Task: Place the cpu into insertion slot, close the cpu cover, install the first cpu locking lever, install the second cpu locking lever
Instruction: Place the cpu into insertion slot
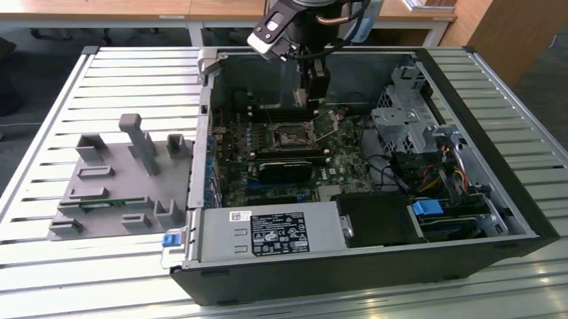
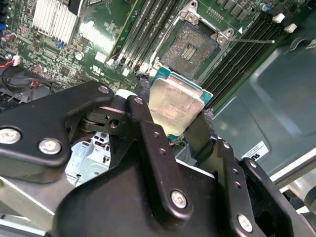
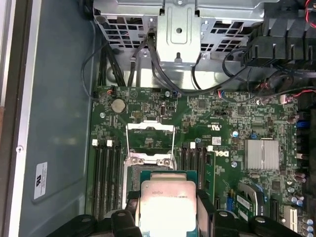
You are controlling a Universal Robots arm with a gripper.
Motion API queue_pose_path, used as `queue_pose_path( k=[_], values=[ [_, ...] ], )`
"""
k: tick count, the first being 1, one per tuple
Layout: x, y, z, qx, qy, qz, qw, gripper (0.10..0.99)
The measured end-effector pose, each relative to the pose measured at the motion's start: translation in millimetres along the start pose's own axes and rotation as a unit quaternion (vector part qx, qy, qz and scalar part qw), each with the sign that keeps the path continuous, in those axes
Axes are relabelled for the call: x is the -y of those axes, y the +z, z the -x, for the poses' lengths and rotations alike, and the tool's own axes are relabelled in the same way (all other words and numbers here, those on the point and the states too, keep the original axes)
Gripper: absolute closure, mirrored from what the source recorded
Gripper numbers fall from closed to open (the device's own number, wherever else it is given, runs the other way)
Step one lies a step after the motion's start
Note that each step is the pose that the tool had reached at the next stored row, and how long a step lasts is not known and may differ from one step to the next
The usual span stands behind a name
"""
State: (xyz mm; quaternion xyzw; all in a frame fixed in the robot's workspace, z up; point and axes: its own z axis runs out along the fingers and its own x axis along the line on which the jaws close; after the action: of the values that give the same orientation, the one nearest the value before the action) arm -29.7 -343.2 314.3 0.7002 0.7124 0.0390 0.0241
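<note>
The silver slatted metal worktop [image 1: 71, 80] carries the open black computer case [image 1: 355, 266], and the pincer [image 1: 310, 100] hangs inside that case, over the green motherboard [image 1: 266, 179]. A grey moulded parts tray [image 1: 116, 193] sits well off to the pincer's side, outside the case.

In both wrist views your pincer [image 2: 173, 121] [image 3: 168, 217] is clamped on the small flat square chip with the dull silver-grey top, the cpu [image 2: 175, 103] [image 3: 168, 207]. One black finger bears on each of two opposite edges.

The thin square silver cpu cover [image 3: 150, 127] looks swung open, beyond the pincer's tips, so it leaves the socket bare.

The relation to watch is this: the square black insertion slot [image 2: 190, 49] [image 1: 288, 136], with its dark centre and thin metal rim, lies below the pincer and just past its tips. The chip is held above the board, near the slot but apart from it, so it is not seated.

The chip is nearly square, so it has no long axis to line up; what counts is how its edges lie. Its metal top faces back towards the wrist cameras. In the second wrist view its edges run roughly parallel to the slot's rim, and I judge the match close, though you cannot tell its corner marking from here.
</note>
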Motion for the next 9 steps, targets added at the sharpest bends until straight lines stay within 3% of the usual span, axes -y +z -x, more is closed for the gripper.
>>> queue_pose_path(
  k=[4,9],
  values=[
    [0.2,2.7,0.0,0.0000,0.000,0.0000,1.0000,0.545],
    [1.1,11.5,-0.3,0.0000,0.000,0.0000,1.0000,0.545]
  ],
)
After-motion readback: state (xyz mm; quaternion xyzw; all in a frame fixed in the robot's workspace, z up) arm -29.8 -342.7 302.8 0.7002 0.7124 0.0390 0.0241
